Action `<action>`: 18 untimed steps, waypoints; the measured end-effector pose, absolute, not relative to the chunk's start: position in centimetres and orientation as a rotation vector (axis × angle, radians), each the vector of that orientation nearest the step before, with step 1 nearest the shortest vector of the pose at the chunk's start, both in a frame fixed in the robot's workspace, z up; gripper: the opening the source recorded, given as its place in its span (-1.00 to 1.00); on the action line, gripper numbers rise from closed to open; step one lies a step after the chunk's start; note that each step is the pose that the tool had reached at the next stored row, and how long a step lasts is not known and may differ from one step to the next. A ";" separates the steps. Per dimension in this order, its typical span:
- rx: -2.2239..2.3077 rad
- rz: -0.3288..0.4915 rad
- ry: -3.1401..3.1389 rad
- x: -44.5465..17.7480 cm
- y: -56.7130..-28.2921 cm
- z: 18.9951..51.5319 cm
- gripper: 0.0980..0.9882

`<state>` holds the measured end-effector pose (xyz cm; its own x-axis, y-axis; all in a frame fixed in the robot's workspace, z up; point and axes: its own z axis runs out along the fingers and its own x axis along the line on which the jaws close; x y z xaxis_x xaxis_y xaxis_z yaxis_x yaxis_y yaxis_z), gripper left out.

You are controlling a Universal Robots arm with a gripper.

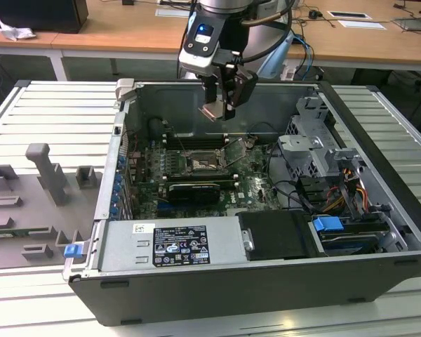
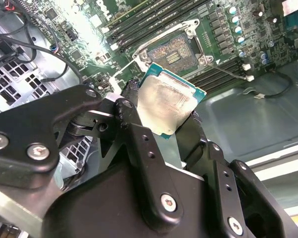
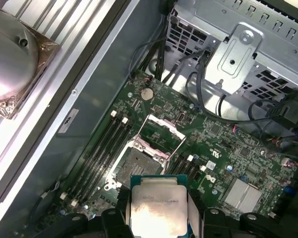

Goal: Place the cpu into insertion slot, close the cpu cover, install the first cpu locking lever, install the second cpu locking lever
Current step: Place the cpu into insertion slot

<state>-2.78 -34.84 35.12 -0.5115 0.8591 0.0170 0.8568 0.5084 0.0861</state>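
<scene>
Gripping the small, flat, square, silvery-tan metal cpu [image 1: 213, 113] by two opposite edges in the black two-fingered claw [image 1: 218, 105], clamped firmly on it. Hanging in the air above the square, dark, metal-rimmed insertion slot [image 1: 201, 163], well apart from it, inside the open black metal computer case [image 1: 266, 284].

Showing the dull, smeared face of the cpu [image 2: 169, 106] [image 3: 159, 206] in both wrist views, pinched between the two sides of the claw [image 2: 164, 118] [image 3: 160, 220].

Looking past the chip now to the insertion slot [image 2: 176, 53] [image 3: 137, 166]: lying uncovered on the green circuit board [image 3: 223, 148], contact field bare (chip not yet seated).

Spotting the thin, square, silver metal cpu cover [image 3: 167, 127] flipped up just beside the insertion slot. Catching a thin metal wire lever [image 2: 228, 71] swung out to one side of the insertion slot.

Noting long, narrow, black memory slots [image 3: 97, 153] running alongside the insertion slot, and a long black card [image 1: 193, 189] near the insertion slot on the exterior camera's side.

Resting the case on a grey slatted counter [image 1: 42, 105].
</scene>
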 end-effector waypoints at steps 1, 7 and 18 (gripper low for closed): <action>1.545 0.130 2.700 -2.8 -34.8 35.1 0.00; 1.583 0.129 2.676 -2.8 -34.8 35.1 0.00; 1.627 0.127 2.648 -2.8 -34.8 35.1 0.00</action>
<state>-2.78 -34.84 35.09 -0.4522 0.8918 0.0165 0.8892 0.4493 0.0858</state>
